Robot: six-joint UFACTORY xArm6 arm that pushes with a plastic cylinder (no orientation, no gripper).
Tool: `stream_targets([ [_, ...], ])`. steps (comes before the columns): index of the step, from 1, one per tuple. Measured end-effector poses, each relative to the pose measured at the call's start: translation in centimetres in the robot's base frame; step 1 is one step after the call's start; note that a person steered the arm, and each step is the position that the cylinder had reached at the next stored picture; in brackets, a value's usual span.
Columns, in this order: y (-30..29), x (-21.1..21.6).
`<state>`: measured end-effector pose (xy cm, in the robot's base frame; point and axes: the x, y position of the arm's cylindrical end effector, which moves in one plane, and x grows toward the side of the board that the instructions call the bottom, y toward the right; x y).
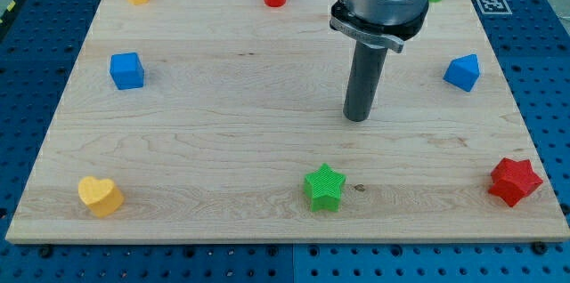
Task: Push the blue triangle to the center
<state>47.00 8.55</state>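
Blue triangle sitting near desk's right edge, well apart from my tip. No pincer showing. Looking light, rigid, slippery; pushing its right face leftward seems best.

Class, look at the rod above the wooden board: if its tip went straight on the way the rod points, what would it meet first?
The rod points straight down, so my tip would meet only the bare wooden board beneath it, which it seems already to touch. No block lies there; the blue triangle sits off toward the view's right.
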Motion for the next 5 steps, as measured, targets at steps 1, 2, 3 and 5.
stream_targets([
  [1,0.0,0.0],
  [2,0.2,0.0],
  [3,0.2,0.0],
  [5,11.9,0.0],
])
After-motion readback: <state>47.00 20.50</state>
